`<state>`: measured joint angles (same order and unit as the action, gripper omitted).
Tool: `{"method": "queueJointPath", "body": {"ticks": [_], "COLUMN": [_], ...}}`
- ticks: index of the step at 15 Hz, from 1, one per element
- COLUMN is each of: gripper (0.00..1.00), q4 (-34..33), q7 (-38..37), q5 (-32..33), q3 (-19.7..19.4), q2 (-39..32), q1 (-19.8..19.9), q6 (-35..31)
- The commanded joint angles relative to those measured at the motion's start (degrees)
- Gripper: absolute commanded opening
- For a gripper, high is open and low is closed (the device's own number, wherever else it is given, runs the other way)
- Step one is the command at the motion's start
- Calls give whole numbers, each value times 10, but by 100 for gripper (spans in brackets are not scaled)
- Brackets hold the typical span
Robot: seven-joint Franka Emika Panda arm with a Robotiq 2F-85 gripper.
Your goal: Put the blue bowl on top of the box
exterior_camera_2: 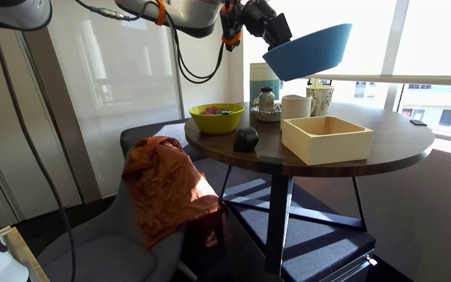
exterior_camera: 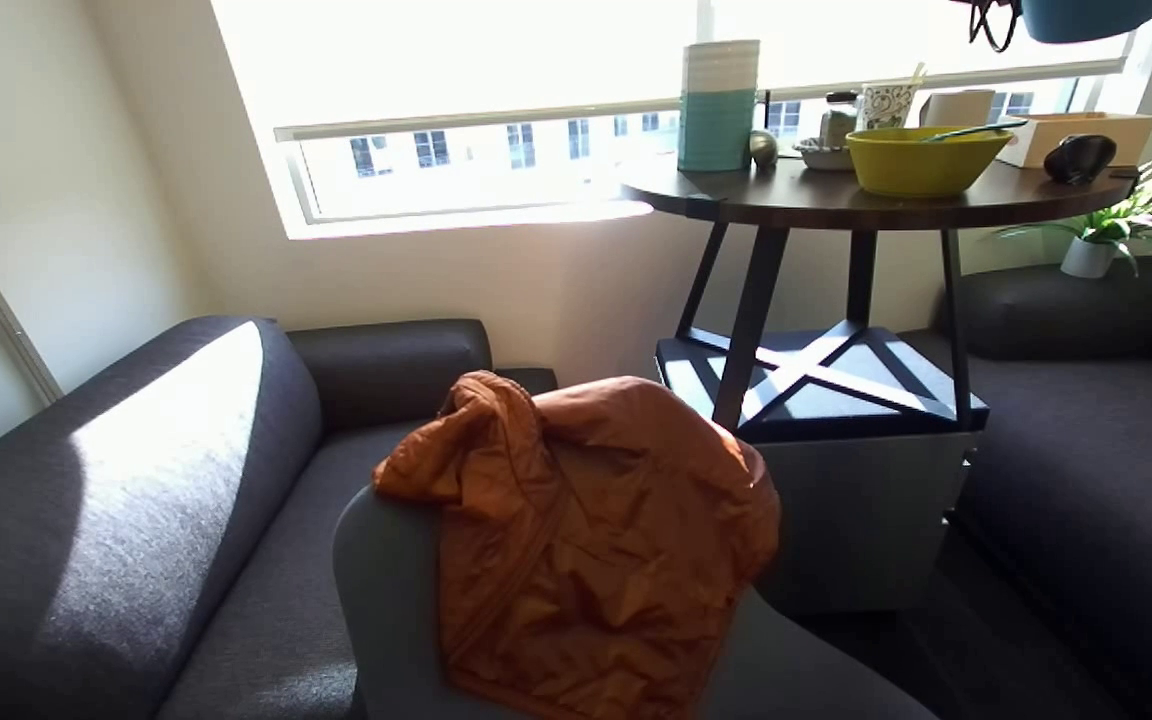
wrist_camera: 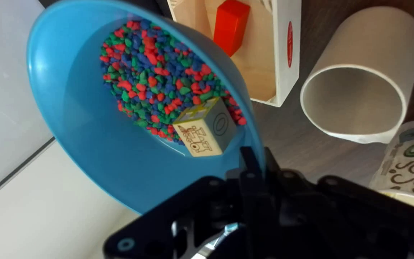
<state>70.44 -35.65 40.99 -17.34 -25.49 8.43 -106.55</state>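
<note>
The blue bowl (exterior_camera_2: 309,53) hangs tilted in the air above the table, also at the top edge of an exterior view (exterior_camera: 1091,18). In the wrist view the bowl (wrist_camera: 110,158) holds red, blue and green pebbles and a wooden block (wrist_camera: 207,131) with a train picture. My gripper (wrist_camera: 259,156) is shut on the bowl's rim, one finger inside and one outside; it also shows in an exterior view (exterior_camera_2: 282,35). The box (exterior_camera_2: 339,149) is pale wood with an open top, on the table below the bowl. In the wrist view the box (wrist_camera: 286,54) holds a red block (wrist_camera: 231,27).
The round dark table (exterior_camera_2: 397,129) also bears a yellow bowl (exterior_camera_2: 217,123), a black rounded object (exterior_camera_2: 246,139), a white mug (exterior_camera_2: 294,107), a patterned cup (exterior_camera_2: 320,98), a small bottle (exterior_camera_2: 266,101) and a tall teal-and-white container (exterior_camera: 718,125). A chair with an orange jacket (exterior_camera_2: 166,188) stands beside it.
</note>
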Motion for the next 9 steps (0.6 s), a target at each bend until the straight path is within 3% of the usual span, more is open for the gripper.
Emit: {"method": "queueJointPath", "body": {"ticks": [1, 4, 9], "gripper": [1, 1, 1], "q4": [-4, 10, 21], "q7": [80, 161, 262], "q5": [14, -15, -136], "q3": [-3, 8, 29], "q2": [-4, 3, 9], "q1": [8, 25, 59], "q6": [17, 13, 35]}}
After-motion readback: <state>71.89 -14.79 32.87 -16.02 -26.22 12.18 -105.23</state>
